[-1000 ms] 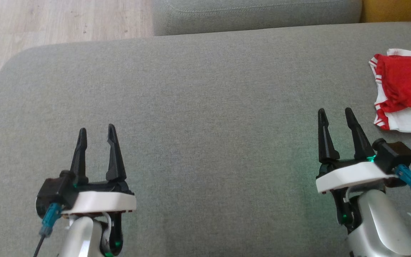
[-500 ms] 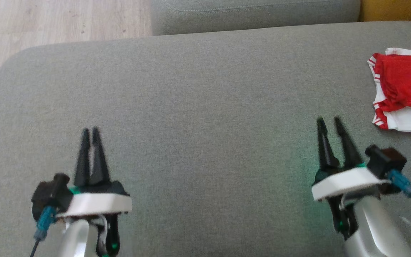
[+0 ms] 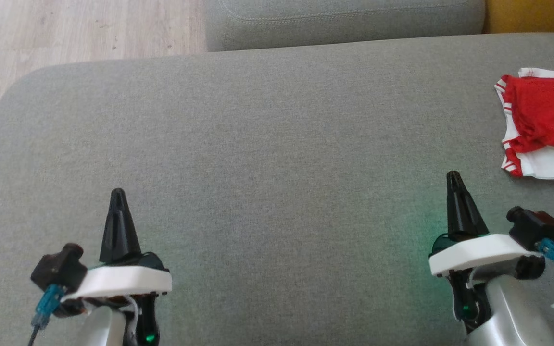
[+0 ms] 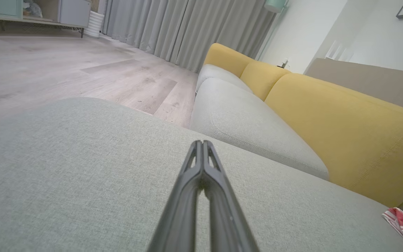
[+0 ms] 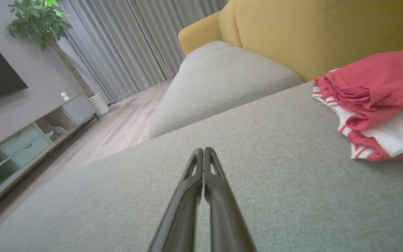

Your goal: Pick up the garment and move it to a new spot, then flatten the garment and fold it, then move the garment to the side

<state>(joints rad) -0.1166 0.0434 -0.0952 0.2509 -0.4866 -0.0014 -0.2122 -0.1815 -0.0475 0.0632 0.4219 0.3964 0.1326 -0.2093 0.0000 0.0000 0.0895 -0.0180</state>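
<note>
Two claws hang over the wide grey fabric sofa cushion (image 3: 277,144), each with its dark fingers pressed together and holding nothing: the left claw (image 3: 118,194) at the lower left of the head view, the right claw (image 3: 454,177) at the lower right. The red and white cloth garment (image 3: 544,120) lies folded at the cushion's right side, apart from the right claw. The right wrist view gives the garment (image 5: 373,91) near, red layer on top, white with red stripes beneath. The left wrist view gives a corner of it at the lower right edge, below the yellow sofa backrest (image 4: 327,119).
</note>
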